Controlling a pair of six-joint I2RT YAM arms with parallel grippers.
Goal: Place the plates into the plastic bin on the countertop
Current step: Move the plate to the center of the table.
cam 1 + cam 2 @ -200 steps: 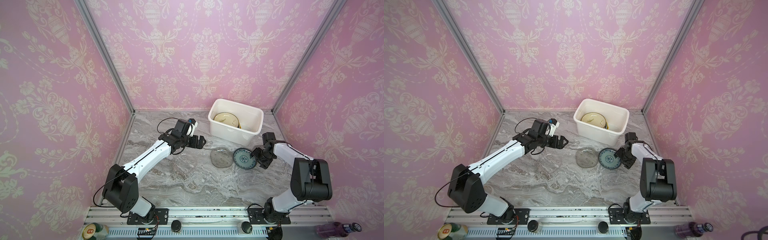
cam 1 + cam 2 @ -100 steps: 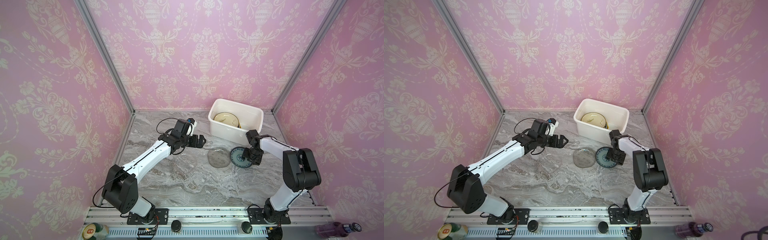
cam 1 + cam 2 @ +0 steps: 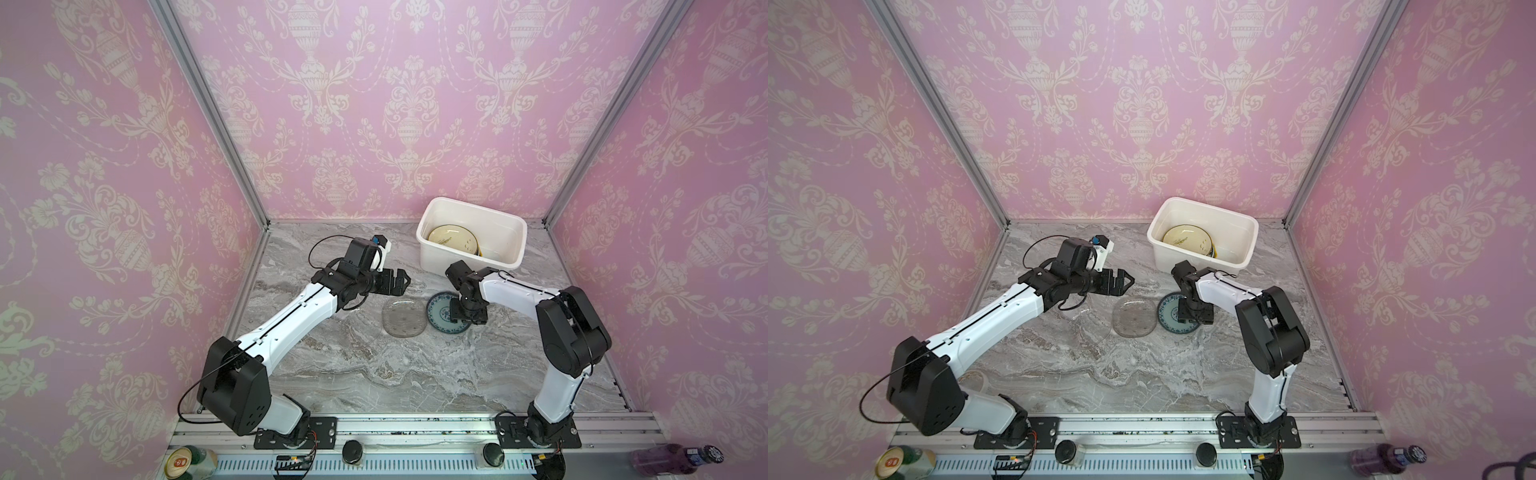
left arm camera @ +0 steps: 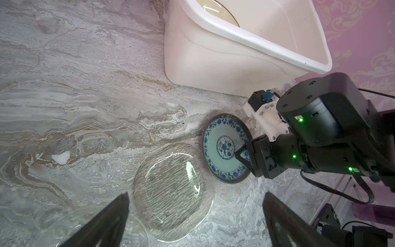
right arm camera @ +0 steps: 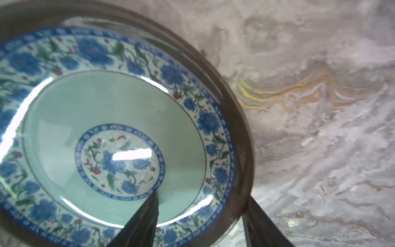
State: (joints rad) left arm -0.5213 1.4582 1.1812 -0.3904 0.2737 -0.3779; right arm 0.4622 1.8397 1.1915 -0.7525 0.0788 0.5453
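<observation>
The right gripper [image 5: 201, 205] is straddling the edge of the teal patterned plate [image 5: 102, 107]: one finger is resting inside its well and the other is standing outside the rim. The wrist view does not show whether the jaws are pinching yet. That plate is lying flat on the countertop [image 3: 374, 374], and a dark rim is showing all round it, probably a grey plate [image 5: 241, 128] sitting underneath.

Touching it on the robot's left, a clear glass plate [image 3: 404, 318] is lying flat. A second clear plate [image 4: 85, 224] is showing partly under the left arm. The left gripper [image 3: 402, 281] is hovering above the counter just beyond the first glass plate, with its jaws spread wide and nothing between them. So the right arm is sitting nearer the teal plate and the left arm nearer the glass ones.

The coming move is turning on what is lying farther back. The plastic bin [image 4: 213, 64] is standing directly beyond the right claw, just behind its wrist, with its long axis running across the counter. In my judgement the teal plate is needing a lift over the near wall and only a short carry away from the robot.

Inside the bin, a cream plate [image 3: 453, 241] is lying tilted toward one end, with a yellow edge peeking from under it. How many are stacked there is not showing.
</observation>
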